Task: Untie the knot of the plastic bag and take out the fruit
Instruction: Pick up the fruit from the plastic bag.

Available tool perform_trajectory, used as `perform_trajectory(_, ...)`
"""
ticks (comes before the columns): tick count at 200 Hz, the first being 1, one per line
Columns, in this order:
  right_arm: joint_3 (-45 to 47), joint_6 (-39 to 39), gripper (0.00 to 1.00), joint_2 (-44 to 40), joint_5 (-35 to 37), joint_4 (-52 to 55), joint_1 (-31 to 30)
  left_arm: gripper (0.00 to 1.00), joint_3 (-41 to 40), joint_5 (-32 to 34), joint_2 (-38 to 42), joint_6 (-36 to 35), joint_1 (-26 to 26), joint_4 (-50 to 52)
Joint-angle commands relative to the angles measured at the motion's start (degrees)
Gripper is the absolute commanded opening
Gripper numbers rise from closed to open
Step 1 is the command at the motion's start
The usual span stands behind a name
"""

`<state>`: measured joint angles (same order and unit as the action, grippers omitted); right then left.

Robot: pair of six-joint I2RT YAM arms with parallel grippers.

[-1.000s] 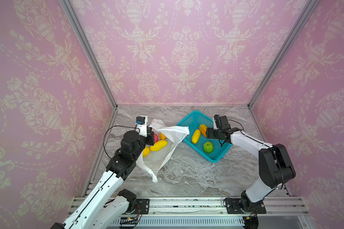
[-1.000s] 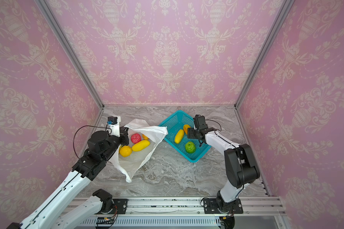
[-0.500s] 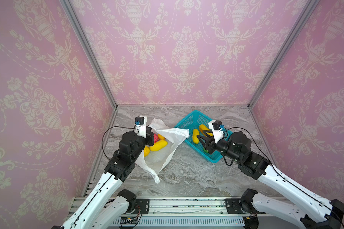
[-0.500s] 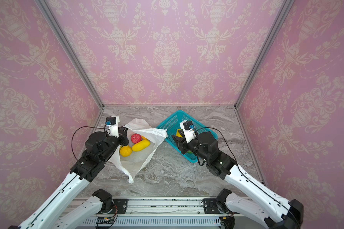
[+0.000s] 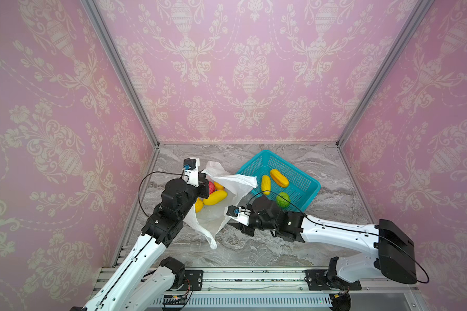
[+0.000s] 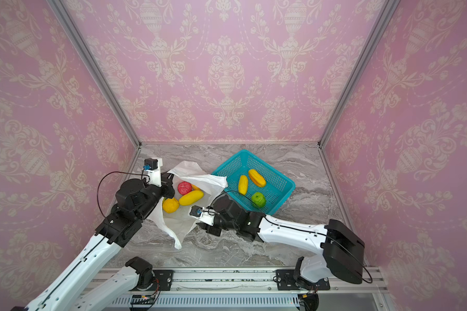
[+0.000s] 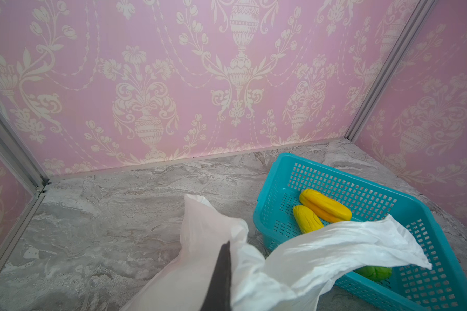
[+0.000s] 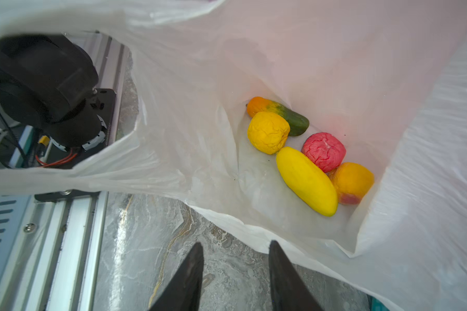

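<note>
Marble (image 5: 254, 249), bag (image 5: 210, 216) mouth toward right fingers (image 8: 190, 274)

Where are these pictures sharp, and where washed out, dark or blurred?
In both top views the light is even, without hard shadows, and the wallpaper smears toward the corners. In the left wrist view the plastic bag is nearly washed out; the left claw is a dark, soft-edged shape. In the right wrist view the fruit is sharp, the right claw dark.
</note>
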<state>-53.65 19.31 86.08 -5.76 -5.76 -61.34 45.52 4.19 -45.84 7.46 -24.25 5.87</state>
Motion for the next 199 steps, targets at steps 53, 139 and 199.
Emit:
perform_trajectory(53, -25.01, 4.55, 0.58, 25.54, -0.20, 5.63, 3.79, 0.00, 0.98, -2.77, 0.27, 1.10, -0.71, 1.75)
perform_trajectory(139, -43.07, 7.85, 0.83, 42.71, 7.32, 15.38, 5.34, 0.00, 1.15, -2.94, 0.49, 1.03, -0.80, 1.97)
perform_trajectory(199, -52.59, 7.82, 0.90, 50.10, 14.97, 21.97, 5.98, 0.00, 1.24, -3.39, 0.09, 0.99, -0.80, 1.88)
